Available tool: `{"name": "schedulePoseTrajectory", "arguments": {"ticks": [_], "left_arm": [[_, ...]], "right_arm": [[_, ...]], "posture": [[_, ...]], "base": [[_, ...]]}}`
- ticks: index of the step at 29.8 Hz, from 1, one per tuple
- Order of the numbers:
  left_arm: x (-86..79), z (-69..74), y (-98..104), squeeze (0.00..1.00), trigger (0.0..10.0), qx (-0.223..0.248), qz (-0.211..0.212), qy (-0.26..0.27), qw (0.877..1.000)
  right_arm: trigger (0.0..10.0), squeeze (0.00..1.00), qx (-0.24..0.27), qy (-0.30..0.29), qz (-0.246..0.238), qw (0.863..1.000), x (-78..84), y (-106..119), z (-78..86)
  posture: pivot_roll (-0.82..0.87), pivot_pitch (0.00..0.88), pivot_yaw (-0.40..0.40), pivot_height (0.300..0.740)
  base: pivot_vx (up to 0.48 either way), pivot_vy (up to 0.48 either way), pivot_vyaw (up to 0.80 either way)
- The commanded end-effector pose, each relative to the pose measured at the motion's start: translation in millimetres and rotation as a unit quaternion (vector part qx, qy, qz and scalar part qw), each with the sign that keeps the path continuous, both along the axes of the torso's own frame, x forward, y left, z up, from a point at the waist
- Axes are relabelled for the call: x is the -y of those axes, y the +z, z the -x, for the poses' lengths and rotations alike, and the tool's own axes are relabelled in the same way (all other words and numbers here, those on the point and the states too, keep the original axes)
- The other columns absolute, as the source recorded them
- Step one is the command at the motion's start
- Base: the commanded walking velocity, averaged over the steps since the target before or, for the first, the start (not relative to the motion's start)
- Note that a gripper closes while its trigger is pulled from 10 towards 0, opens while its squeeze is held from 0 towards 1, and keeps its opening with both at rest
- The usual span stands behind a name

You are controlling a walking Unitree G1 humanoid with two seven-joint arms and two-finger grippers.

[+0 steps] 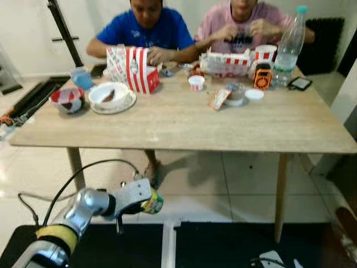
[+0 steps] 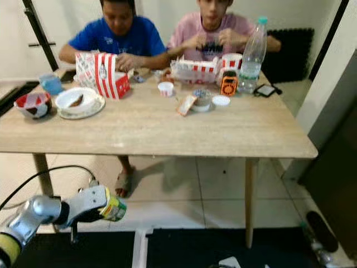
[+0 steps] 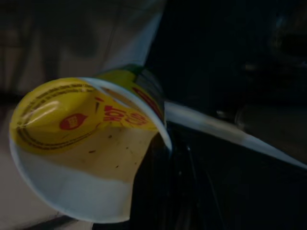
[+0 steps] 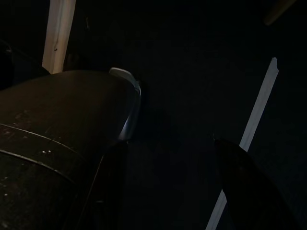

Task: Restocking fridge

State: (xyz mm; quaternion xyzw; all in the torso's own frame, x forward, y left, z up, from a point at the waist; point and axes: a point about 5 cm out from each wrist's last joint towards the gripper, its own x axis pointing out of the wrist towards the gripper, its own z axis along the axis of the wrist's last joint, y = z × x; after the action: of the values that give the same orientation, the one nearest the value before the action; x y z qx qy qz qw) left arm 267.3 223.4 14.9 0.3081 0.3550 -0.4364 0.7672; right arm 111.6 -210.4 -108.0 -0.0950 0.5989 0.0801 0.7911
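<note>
Yellow-lidded cup [image 3: 81,143] with green-and-red label lies sideways, clamped in the left gripper [image 1: 146,204].

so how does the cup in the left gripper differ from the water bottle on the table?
The cup is short, yellow and green, and lies tipped on its side; the water bottle is tall, clear and upright with a teal cap. The cup is held low in front of the table by the left gripper; the bottle stands free at the table's far right corner. Both are food or drink containers.
</note>
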Motion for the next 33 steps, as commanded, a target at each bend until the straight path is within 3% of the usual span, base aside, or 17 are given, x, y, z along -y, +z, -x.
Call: {"name": "schedulePoseTrajectory", "arguments": {"ticks": [1, 5, 7, 8, 11, 14, 15, 21, 25, 26, 31, 33], "left_arm": [[-1.8, 7.2, -11.1, 0.00, 10.0, -0.012, -0.012, 0.015, 1.000], [-2.0, 8.0, -13.9, 0.00, 10.0, -0.014, -0.014, 0.019, 1.000], [-11.2, 38.8, -48.4, 0.00, 10.0, -0.048, -0.050, 0.101, 0.993], [-15.6, 67.8, -71.1, 0.00, 10.0, -0.083, -0.069, 0.161, 0.981], [-16.0, 75.5, -76.3, 0.00, 10.0, -0.092, -0.069, 0.183, 0.976], [-19.4, 103.7, -93.8, 0.00, 10.0, -0.098, -0.087, 0.281, 0.951], [-21.8, 122.0, -102.3, 0.00, 10.0, -0.103, -0.102, 0.334, 0.932], [-24.4, 161.0, -115.6, 0.00, 10.0, -0.122, -0.126, 0.411, 0.895], [-24.9, 171.5, -118.6, 0.00, 10.0, -0.111, -0.134, 0.454, 0.874], [-24.9, 171.5, -118.6, 0.00, 10.0, -0.111, -0.134, 0.454, 0.874], [-27.9, 171.4, -118.0, 0.00, 10.0, -0.093, -0.126, 0.519, 0.840], [-27.8, 170.1, -117.7, 0.00, 10.0, -0.094, -0.118, 0.526, 0.837]], "right_arm": [[10.0, 0.00, 0.004, 0.007, -0.015, 1.000, -10.2, -1.0, -2.0], [10.0, 0.00, 0.004, 0.007, -0.015, 1.000, -10.2, -1.0, -2.1], [10.0, 0.00, 0.006, 0.008, -0.013, 1.000, -10.4, -0.7, -3.3], [10.0, 0.00, 0.008, 0.008, -0.009, 1.000, -9.7, -0.5, -4.0], [10.0, 0.00, 0.008, 0.010, -0.005, 1.000, -9.1, -0.4, -4.0], [10.0, 0.00, 0.004, 0.009, 0.018, 1.000, -2.0, 0.1, -2.8], [10.0, 0.00, 0.004, 0.005, 0.032, 0.999, 4.7, 1.0, -2.0], [10.0, 0.00, 0.000, 0.016, 0.055, 0.998, 17.2, 3.1, -0.8], [10.0, 0.00, 0.001, 0.020, 0.059, 0.998, 19.7, 4.0, -1.8], [10.0, 0.00, 0.001, 0.020, 0.059, 0.998, 19.7, 4.0, -1.8], [10.0, 0.00, 0.009, 0.027, 0.059, 0.998, 18.0, 5.3, -7.5], [10.0, 0.00, 0.013, 0.027, 0.058, 0.998, 17.3, 5.6, -9.1]], "posture": [[-0.04, 0.000, 0.061, 0.740], [-0.04, 0.000, 0.061, 0.740], [-0.04, 0.000, 0.057, 0.740], [-0.04, 0.000, 0.056, 0.740], [-0.04, 0.000, 0.056, 0.740], [-0.03, 0.000, 0.058, 0.740], [-0.03, 0.000, 0.058, 0.740], [-0.04, 0.000, 0.042, 0.740], [-0.04, 0.000, 0.030, 0.740], [-0.04, 0.000, 0.030, 0.740], [-0.03, 0.000, 0.024, 0.740], [-0.03, 0.000, 0.024, 0.740]], "base": [[0.000, 0.000, 0.00], [0.000, 0.000, 0.00], [0.000, 0.000, 0.00], [0.000, 0.000, 0.00], [0.000, 0.000, 0.00], [0.000, 0.000, -0.77], [0.000, 0.000, -0.79], [0.000, 0.000, -0.78], [0.000, 0.000, -0.78], [0.000, 0.000, -0.78], [0.000, 0.000, -0.58], [0.000, 0.000, 0.00]]}}
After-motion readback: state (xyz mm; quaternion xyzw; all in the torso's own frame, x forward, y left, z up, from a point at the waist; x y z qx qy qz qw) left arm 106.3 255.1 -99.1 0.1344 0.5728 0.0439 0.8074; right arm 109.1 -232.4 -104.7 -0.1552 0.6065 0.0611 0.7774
